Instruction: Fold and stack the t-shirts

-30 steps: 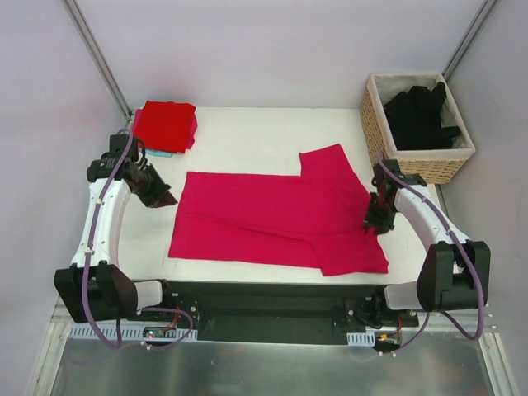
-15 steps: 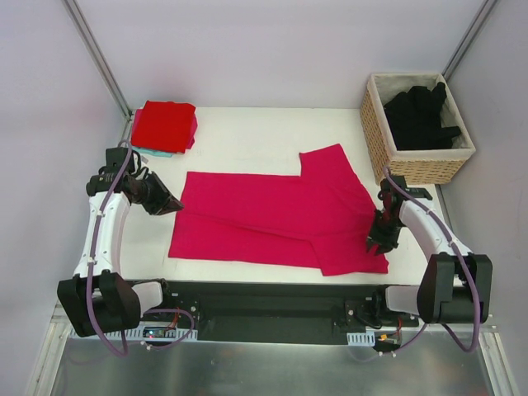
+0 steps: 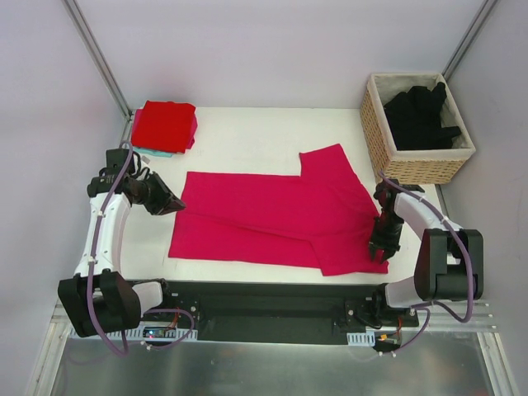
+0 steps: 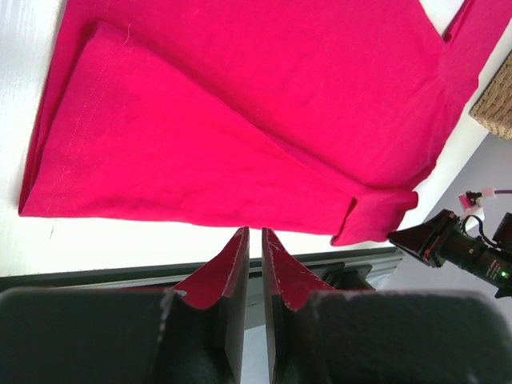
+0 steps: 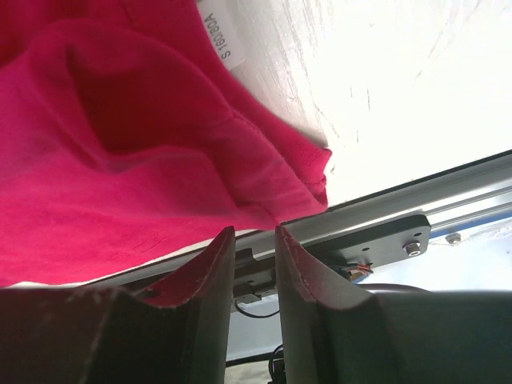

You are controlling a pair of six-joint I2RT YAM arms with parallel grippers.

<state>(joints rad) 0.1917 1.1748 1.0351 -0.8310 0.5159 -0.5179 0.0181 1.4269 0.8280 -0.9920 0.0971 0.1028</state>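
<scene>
The left claw [image 3: 172,204] is almost closed, with just a thin slit and nothing in it. Right in front of its tips lies the left edge of the pink t-shirt [image 3: 264,219], spread flat on the table [image 3: 247,136]. Behind this claw sits a folded red t-shirt [image 3: 165,124].

The right claw [image 3: 382,249] is open a little and holds nothing. The pink shirt's near right corner lies just ahead of it. Far beyond it, black t-shirts [image 3: 421,115] fill a basket [image 3: 375,140].
</scene>
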